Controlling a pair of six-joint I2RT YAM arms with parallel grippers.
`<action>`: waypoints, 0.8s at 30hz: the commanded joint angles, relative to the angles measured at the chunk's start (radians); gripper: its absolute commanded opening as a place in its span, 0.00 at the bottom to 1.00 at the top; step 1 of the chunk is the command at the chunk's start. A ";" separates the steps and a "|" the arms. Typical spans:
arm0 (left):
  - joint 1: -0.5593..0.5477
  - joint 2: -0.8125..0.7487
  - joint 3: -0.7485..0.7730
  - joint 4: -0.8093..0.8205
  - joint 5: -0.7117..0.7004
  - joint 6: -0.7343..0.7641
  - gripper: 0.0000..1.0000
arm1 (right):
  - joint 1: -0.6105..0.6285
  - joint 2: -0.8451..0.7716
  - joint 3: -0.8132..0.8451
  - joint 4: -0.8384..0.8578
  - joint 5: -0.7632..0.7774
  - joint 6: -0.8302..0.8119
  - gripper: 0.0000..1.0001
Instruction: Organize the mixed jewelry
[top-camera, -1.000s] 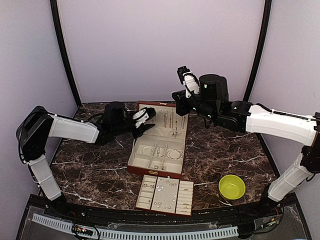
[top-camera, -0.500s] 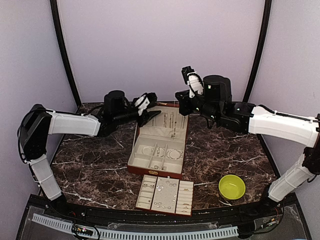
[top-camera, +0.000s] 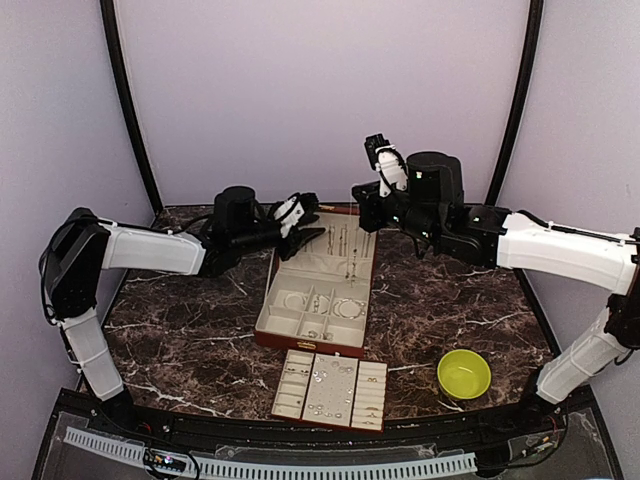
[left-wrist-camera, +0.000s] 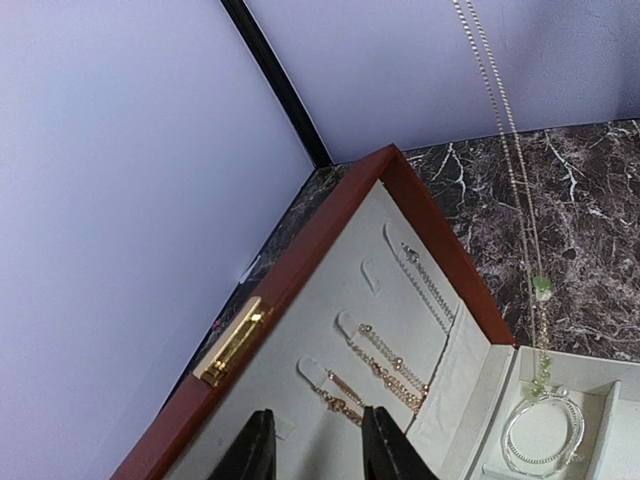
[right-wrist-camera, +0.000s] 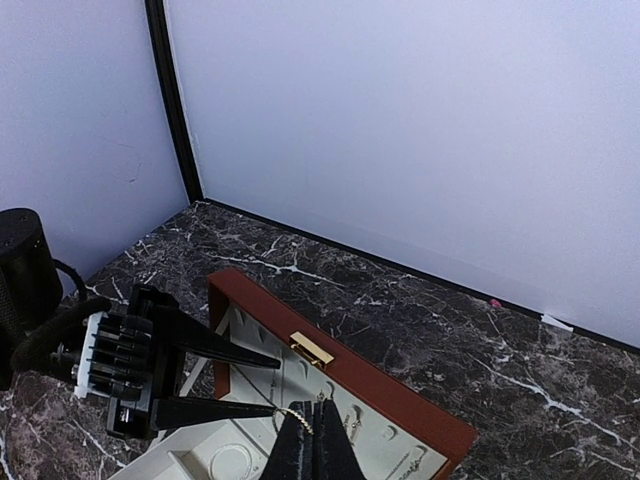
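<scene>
Hanging step: right gripper (right-wrist-camera: 312, 425), clamped on the chain (left-wrist-camera: 503, 150), dangles it over the box's (left-wrist-camera: 330, 220) 1 o'clock corner, left gripper (left-wrist-camera: 315, 432) parted and empty at 11 o'clock; next, probably seat the chain on a lid hook (left-wrist-camera: 372, 272).

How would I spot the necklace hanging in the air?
An open reddish-brown box stands on the marble table. Over it, the right arm's fingers pinch a thin gold chain hanging down into the box. Unlike the chains on the lid, it dangles and carries green beads.
</scene>
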 joint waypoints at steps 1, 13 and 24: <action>-0.004 0.007 0.018 -0.001 -0.039 0.013 0.32 | -0.006 -0.039 -0.009 0.044 -0.005 0.018 0.00; -0.005 0.075 0.076 -0.007 -0.079 0.064 0.33 | -0.009 -0.043 -0.015 0.044 -0.003 0.018 0.00; -0.009 0.078 0.092 0.013 -0.092 0.066 0.32 | -0.010 -0.043 -0.017 0.046 -0.009 0.019 0.00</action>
